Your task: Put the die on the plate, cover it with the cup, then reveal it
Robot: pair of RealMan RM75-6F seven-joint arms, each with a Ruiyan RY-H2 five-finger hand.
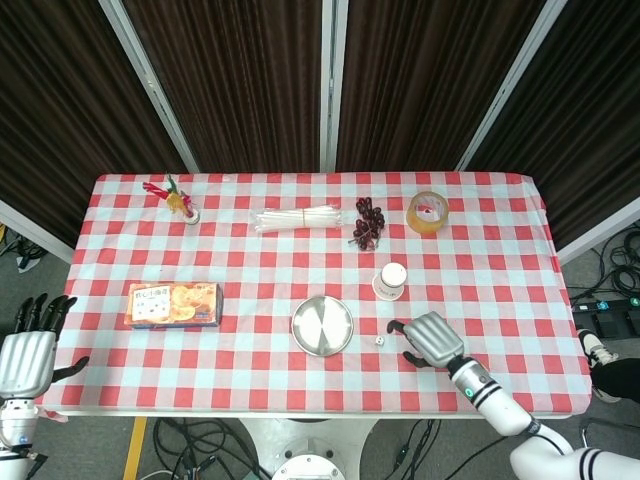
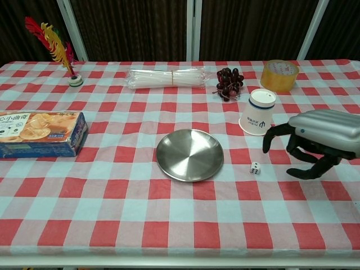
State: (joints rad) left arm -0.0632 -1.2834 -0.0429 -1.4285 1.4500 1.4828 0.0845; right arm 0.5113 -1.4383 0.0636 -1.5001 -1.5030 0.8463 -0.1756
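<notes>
A small white die (image 1: 380,342) (image 2: 255,167) lies on the checked cloth just right of the round metal plate (image 1: 322,326) (image 2: 189,154). An upside-down white paper cup (image 1: 391,281) (image 2: 258,112) stands behind the die. My right hand (image 1: 428,340) (image 2: 315,142) hovers palm down a little to the right of the die, fingers spread and curved, holding nothing. My left hand (image 1: 28,350) stays off the table's front left corner, fingers apart and empty; the chest view does not show it.
A snack box (image 1: 173,304) (image 2: 39,134) lies at the left. Along the back are a feather shuttlecock (image 1: 180,203) (image 2: 62,50), a bundle of clear straws (image 1: 297,218) (image 2: 167,77), dark grapes (image 1: 367,222) (image 2: 229,82) and a roll of yellow tape (image 1: 427,212) (image 2: 279,75).
</notes>
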